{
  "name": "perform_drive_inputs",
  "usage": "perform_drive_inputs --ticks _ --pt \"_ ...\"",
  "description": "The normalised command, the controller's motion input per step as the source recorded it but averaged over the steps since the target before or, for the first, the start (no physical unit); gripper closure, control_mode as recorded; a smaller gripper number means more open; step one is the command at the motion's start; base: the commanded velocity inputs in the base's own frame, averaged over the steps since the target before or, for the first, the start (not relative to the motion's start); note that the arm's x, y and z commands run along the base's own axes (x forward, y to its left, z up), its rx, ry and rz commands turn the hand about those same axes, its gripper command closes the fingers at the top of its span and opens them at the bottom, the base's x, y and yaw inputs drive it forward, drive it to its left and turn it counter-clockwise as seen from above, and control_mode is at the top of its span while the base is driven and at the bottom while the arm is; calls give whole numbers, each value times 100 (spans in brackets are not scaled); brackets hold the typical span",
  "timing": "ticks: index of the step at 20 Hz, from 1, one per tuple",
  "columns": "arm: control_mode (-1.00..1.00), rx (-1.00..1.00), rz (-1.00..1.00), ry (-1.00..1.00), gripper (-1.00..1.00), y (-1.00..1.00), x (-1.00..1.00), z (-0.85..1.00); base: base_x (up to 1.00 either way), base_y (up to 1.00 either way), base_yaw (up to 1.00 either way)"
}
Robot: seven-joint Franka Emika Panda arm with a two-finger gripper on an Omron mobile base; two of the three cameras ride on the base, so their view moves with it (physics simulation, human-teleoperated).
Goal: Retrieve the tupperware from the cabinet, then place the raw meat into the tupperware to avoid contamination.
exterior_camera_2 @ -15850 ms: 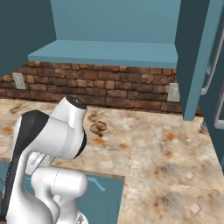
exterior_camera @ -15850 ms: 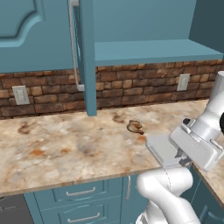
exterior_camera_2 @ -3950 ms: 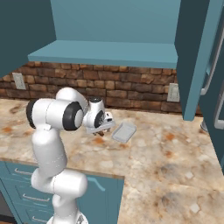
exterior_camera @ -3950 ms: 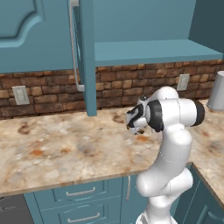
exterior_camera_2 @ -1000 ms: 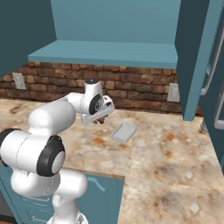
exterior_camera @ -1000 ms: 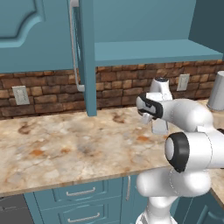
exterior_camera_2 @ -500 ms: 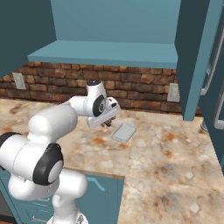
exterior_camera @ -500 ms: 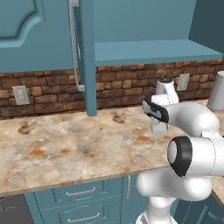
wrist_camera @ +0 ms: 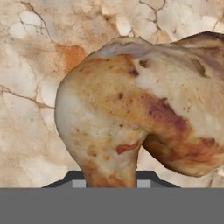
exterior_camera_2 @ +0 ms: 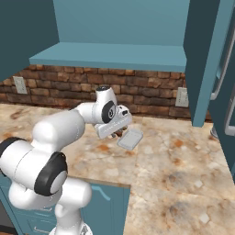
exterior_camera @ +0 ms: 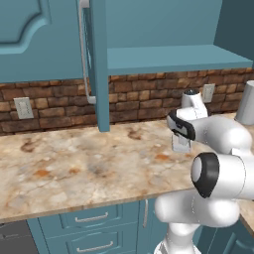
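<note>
I count one piece of raw meat (wrist_camera: 131, 109), pinched in my tool (exterior_camera_2: 118, 131) above the bench (exterior_camera_2: 183, 170). One tupperware (exterior_camera_2: 130, 138) lies on the bench just beside the tool, under the one open cabinet (exterior_camera_2: 114, 54).

White arm reaches fwd, elbow bent, wrist tipped down twd counter. Gripper (exterior_camera_2: 120, 132) pts downward, fingers (wrist_camera: 78, 183) partly closed w/ the raw meat (wrist_camera: 135, 109) clamped betw. them.

Raw meat (wrist_camera: 131, 109) apparently gripped; tupperware (exterior_camera_2: 130, 138) beside.
</note>
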Motion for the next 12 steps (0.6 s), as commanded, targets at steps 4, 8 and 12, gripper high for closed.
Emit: perform_drive_inputs --ticks 4,8,12 --pt "-100 2 0 9 100 -7 0 -4 0 0 0" --pt "-100 1 0 4 100 -9 3 -15 0 0 0" --pt "-100 0 0 1 100 -22 1 -15 0 0 0"
